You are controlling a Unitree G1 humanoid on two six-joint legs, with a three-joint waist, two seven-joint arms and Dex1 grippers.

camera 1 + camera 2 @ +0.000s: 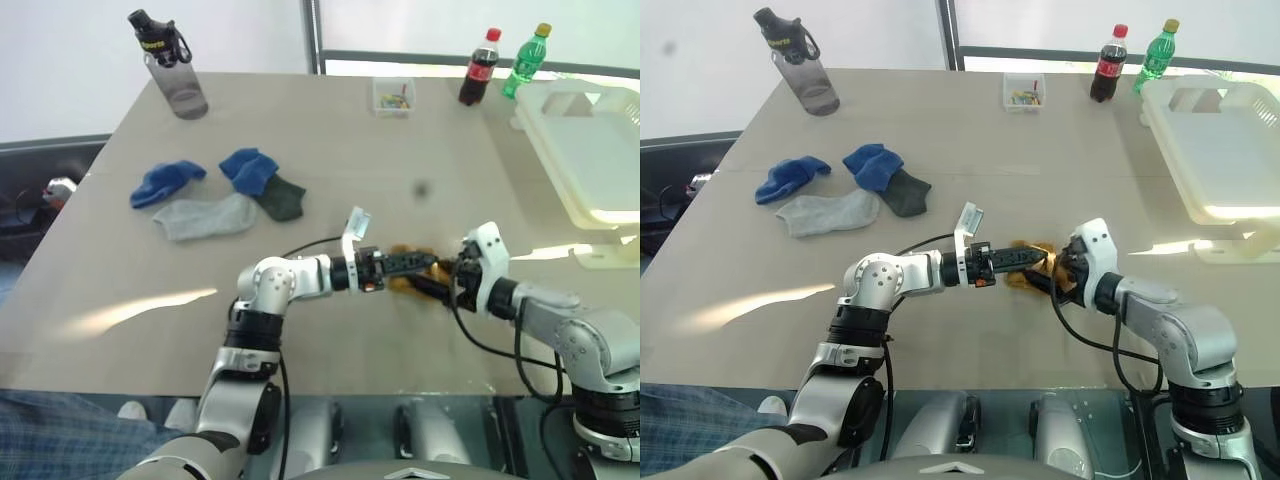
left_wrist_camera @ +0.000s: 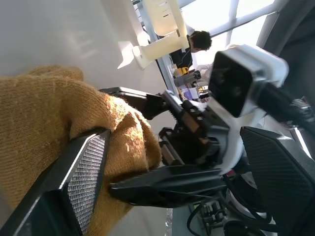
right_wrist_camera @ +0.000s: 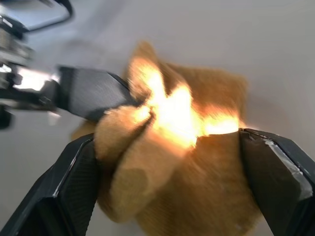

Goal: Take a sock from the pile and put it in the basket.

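Observation:
A mustard sock (image 1: 402, 284) lies on the table's middle, between my two grippers. My left gripper (image 1: 418, 264) reaches in level from the left. It is open, and the sock (image 2: 44, 113) drapes over one of its fingers (image 2: 88, 172). My right gripper (image 3: 172, 177) comes in from the right, tilted down. Its jaws stand open on either side of the sock (image 3: 197, 123). The pile (image 1: 215, 195) of blue, light grey and dark socks lies at the left of the table. The basket (image 1: 560, 150), a white tub, stands at the far right edge.
A grey water bottle (image 1: 172, 68) stands at the back left. A small clear box (image 1: 393, 96), a cola bottle (image 1: 478, 68) and a green bottle (image 1: 527, 60) line the back edge. Bare tabletop (image 1: 440, 170) lies between the sock and the basket.

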